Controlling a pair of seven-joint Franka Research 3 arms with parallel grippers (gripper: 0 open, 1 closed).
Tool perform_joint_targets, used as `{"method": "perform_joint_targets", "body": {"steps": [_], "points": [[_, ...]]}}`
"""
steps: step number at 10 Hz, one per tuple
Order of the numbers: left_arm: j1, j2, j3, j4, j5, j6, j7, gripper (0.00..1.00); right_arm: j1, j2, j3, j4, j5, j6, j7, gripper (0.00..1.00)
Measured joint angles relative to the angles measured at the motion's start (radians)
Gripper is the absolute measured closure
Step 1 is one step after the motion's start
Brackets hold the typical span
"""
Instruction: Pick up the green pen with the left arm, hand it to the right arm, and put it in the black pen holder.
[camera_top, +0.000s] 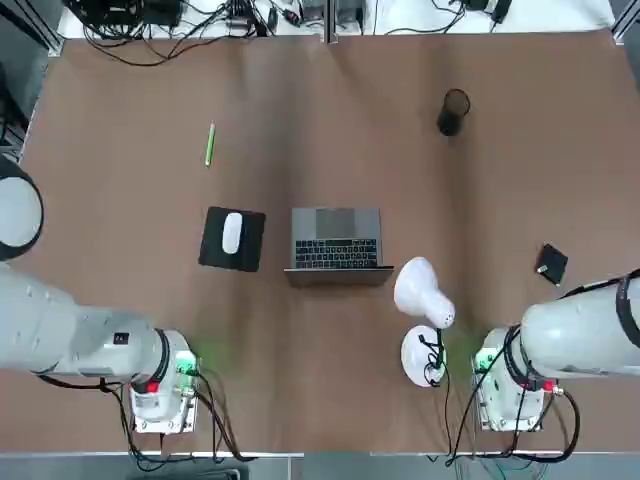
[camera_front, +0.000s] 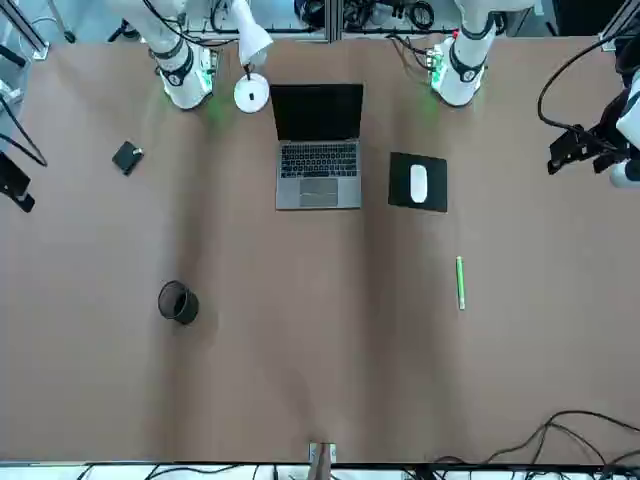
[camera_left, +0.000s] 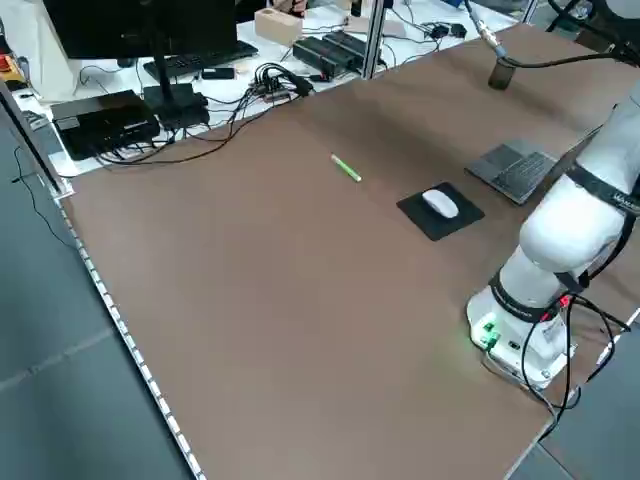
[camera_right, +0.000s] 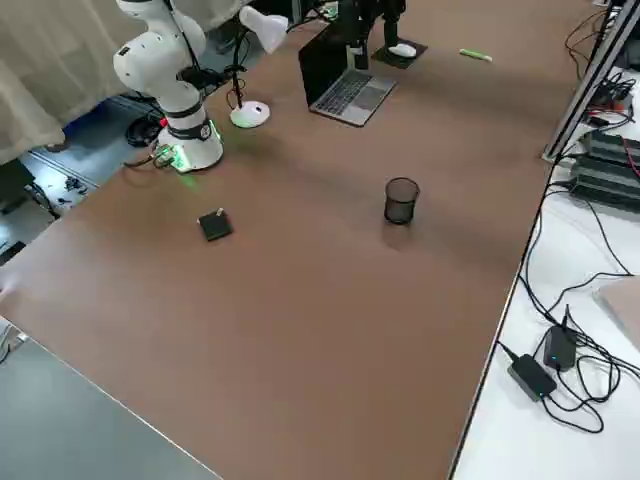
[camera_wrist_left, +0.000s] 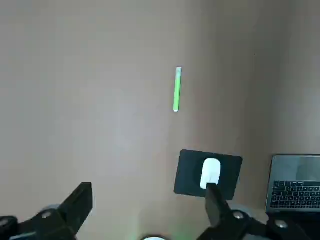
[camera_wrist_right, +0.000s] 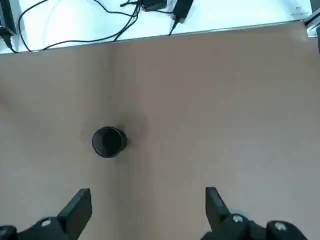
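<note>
Nothing is grasped yet: the green pen (camera_top: 209, 144) lies on the surface at eleven o'clock of the mouse pad (camera_top: 232, 239), so the left gripper (camera_wrist_left: 150, 207), jaws spread like the right gripper's (camera_wrist_right: 148, 210), must reach it.

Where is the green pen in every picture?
Top: green pen upper left, beyond the mouse pad.
Front: right of centre, below the pad.
Left side: upper middle.
Right side: top, near the pad.
Left wrist: centre.
Right wrist: not visible.
</note>
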Motion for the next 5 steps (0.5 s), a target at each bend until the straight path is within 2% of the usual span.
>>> {"method": "perform_joint_targets", "body": {"steps": [5], "points": [[-0.008,0.001,-0.002,-0.013,0.000,-0.023,-0.068,0.01,0.000,0.000,0.000,0.000,0.000,0.000,0.000,0.00]]}}
